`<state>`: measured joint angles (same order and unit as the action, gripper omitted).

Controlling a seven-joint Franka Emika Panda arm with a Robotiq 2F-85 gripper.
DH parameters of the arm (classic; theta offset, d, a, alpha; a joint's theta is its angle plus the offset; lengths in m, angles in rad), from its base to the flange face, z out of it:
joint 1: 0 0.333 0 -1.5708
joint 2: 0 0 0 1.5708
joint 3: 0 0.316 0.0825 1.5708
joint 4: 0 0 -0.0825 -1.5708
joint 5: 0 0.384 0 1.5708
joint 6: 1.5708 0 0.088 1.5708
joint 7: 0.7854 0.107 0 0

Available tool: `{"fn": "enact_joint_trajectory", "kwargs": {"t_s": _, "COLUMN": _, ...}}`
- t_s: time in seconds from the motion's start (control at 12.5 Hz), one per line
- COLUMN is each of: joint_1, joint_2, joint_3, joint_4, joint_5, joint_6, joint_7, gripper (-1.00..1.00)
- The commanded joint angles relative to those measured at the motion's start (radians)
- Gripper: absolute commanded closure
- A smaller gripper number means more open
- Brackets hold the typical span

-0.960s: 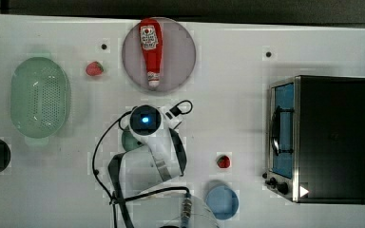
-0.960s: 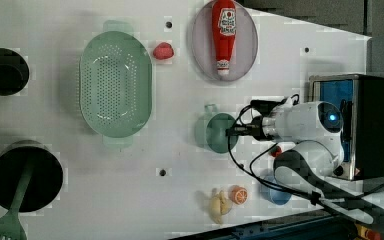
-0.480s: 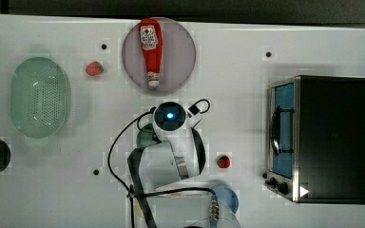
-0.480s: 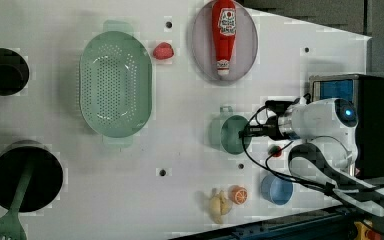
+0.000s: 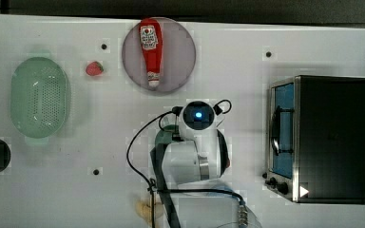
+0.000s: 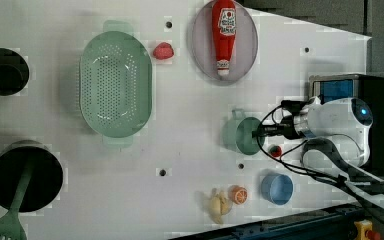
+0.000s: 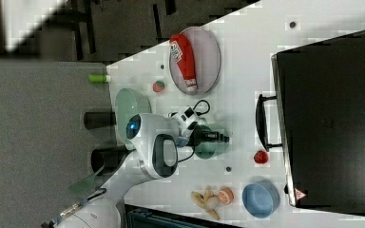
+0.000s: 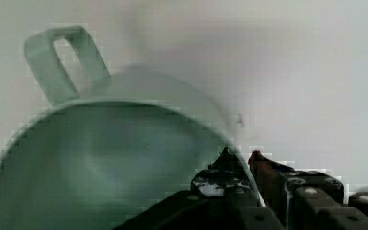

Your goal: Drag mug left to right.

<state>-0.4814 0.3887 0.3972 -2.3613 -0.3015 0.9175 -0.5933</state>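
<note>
A: Starting with the top view, what does it show?

B: A white robot arm [image 5: 192, 156] stands over the middle of the white bench [image 5: 100, 199]. The small pale mint-green mug [image 5: 164, 137] peeks out at the top view's left of the arm's wrist. A red ketchup bottle [image 5: 150, 50] lies on a round grey plate [image 5: 180, 52] near the far edge, and a dark toaster oven [image 5: 330, 137] sits at the top view's right end.

A: And the left view?

B: The mug [image 6: 240, 135] stands mid-bench, handle toward the far edge. The black gripper [image 6: 260, 133] reaches its rim from the left view's right. A large oval green perforated strainer [image 6: 115, 82] sits well apart toward the left view's left; a round blue dish [image 6: 276, 189] lies near the front edge.

A: The right view?

B: The gripper [image 7: 221, 138] sits at the mug [image 7: 208, 151], with a small red fruit [image 7: 261, 156] nearby beside the oven.

A: The wrist view?

B: The mug [image 8: 100, 158] is upright. One finger [image 8: 220, 179] is inside the rim and the other outside, pinching the wall between them.
</note>
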Motion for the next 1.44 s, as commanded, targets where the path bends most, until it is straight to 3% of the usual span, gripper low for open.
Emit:
{"fn": "enact_joint_trajectory", "kwargs": {"t_s": 0.08, "joint_1": -0.055, "joint_2": -0.019, "joint_3": -0.037, "joint_4": 0.018, "joint_5": -0.001, "joint_6": -0.008, "joint_7": -0.116, "gripper": 0.65}}
{"fn": "enact_joint_trajectory", "kwargs": {"t_s": 0.72, "joint_1": -0.084, "joint_2": -0.019, "joint_3": -0.129, "joint_4": 0.038, "joint_5": -0.003, "joint_6": 0.000, "joint_7": -0.209, "gripper": 0.59}}
{"fn": "enact_joint_trajectory", "kwargs": {"t_s": 0.96, "joint_1": -0.082, "joint_2": -0.043, "joint_3": -0.113, "joint_4": 0.040, "joint_5": 0.001, "joint_6": 0.001, "joint_7": -0.208, "gripper": -0.04}}
{"fn": "enact_joint_trajectory", "kwargs": {"t_s": 1.28, "joint_1": -0.080, "joint_2": -0.247, "joint_3": -0.053, "joint_4": 0.075, "joint_5": 0.085, "joint_6": -0.074, "joint_7": -0.120, "gripper": -0.96}}
{"fn": "enact_joint_trajectory", "kwargs": {"t_s": 1.44, "joint_1": -0.077, "joint_2": -0.364, "joint_3": -0.018, "joint_4": 0.115, "joint_5": 0.183, "joint_6": -0.160, "joint_7": 0.020, "gripper": -1.00}}
